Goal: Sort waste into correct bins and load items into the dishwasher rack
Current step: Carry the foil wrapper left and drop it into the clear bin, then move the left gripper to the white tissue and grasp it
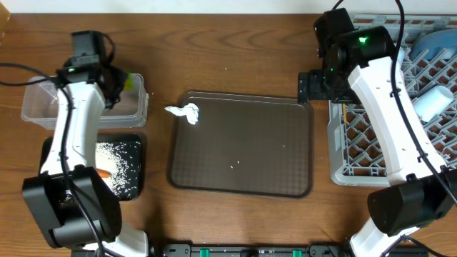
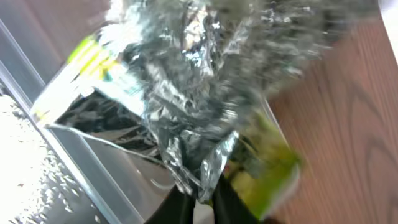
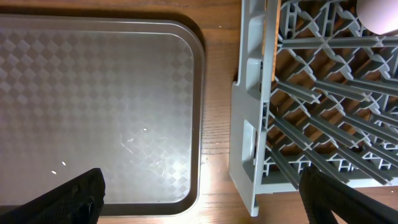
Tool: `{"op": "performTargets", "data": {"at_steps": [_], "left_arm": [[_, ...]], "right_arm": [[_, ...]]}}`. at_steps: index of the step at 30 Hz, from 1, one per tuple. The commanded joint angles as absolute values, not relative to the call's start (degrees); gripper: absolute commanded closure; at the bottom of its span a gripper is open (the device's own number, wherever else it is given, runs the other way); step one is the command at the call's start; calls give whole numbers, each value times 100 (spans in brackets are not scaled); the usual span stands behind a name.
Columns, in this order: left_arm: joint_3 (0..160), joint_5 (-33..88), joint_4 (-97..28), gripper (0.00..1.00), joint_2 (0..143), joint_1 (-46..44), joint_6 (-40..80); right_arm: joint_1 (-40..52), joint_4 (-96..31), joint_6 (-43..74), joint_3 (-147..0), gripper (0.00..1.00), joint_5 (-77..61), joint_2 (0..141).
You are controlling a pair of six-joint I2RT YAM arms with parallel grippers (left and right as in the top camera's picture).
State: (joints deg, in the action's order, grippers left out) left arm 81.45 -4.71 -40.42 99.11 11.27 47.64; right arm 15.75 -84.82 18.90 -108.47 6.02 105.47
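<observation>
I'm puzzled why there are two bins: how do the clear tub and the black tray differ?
The tub is clear, the tray black. Rice and a carrot lie in the tray; the left jaws hold foil above the tub. Both are rectangular.

Open across the brown serving tray [image 1: 243,171], blocked at its upper-left corner by crumpled white paper [image 1: 183,112]; open also along the bare desk [image 1: 235,50] beyond it. Obstructed on the left by the left arm [image 1: 75,132] over the black tray [image 1: 133,194] and clear tub [image 1: 32,107], with crumpled silver foil [image 2: 186,81] pinched in its hand [image 2: 202,198]; on the right by the right arm [image 1: 385,100] across the grey rack [image 1: 343,153].
</observation>
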Motion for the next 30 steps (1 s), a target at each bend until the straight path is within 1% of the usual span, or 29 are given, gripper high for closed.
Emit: {"op": "performTargets", "data": {"at_steps": [1,2,4,5,6,8,11,16,22,25,30], "left_arm": [[8112,-565,-4023,77,9861,1347,4344],[8112,-563,-4025,74,9870,1400,4303],[8112,-561,-4029,63,9874,1448,4233],[8112,-561,-4032,55,9874,1450,4132],[8112,-558,-4038,38,9874,1444,4018],[8110,-556,-4106,20,9874,1413,3898],[8112,-419,-4324,19,9856,1387,3898],[8112,342,-4615,23,9780,1227,3900],[8112,451,-4786,23,9727,528,3981],[8112,449,-4842,23,9727,113,4346],[8110,336,-5061,22,9734,-574,5376]], "right_arm": [[1581,-8486,1968,-10862,1,644,10492],[1581,-8486,1968,-10862,1,644,10492],[1581,-8486,1968,-10862,1,644,10492],[1581,-8486,1968,-10862,1,644,10490],[1581,-8488,1968,-10862,1,644,10490],[1584,-8486,1968,-10862,1,644,10490],[1584,-8488,1968,-10862,1,644,10490],[1584,-8486,1968,-10862,1,644,10490],[1584,-8488,1968,-10862,1,644,10490],[1581,-8486,1968,-10862,1,644,10490],[1584,-8486,1968,-10862,1,644,10490]]}}
